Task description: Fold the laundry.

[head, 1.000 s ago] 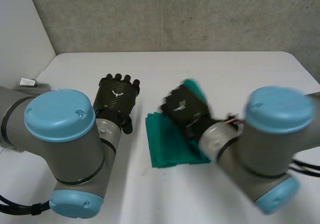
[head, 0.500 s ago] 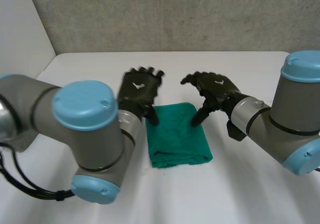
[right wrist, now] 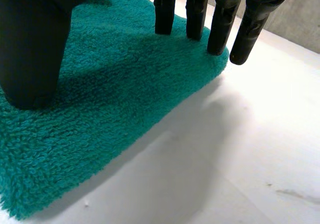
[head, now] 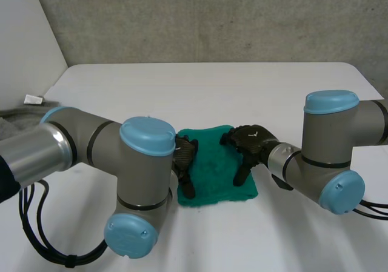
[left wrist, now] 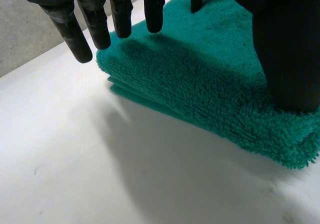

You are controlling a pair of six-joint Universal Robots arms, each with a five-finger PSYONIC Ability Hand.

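Back from the near side, the folded green towel (head: pixel 213 166) lies flat on the white table (head: pixel 273 90), about midway between its left and right edges. The left hand (head: pixel 184 153) is down on the towel's left side. Its thumb is planted on the pile by the near corner, and its fingers (left wrist: pixel 152 9) are straight and spread, tips just above the far part. It is open, gripping nothing. The right hand (head: pixel 248 141) mirrors it on the right side: thumb pressing the pile, straight fingers (right wrist: pixel 165 9) reaching over the far end, nothing pinched. Beyond, bare table runs to its far edge below a grey wall (head: pixel 212 17).
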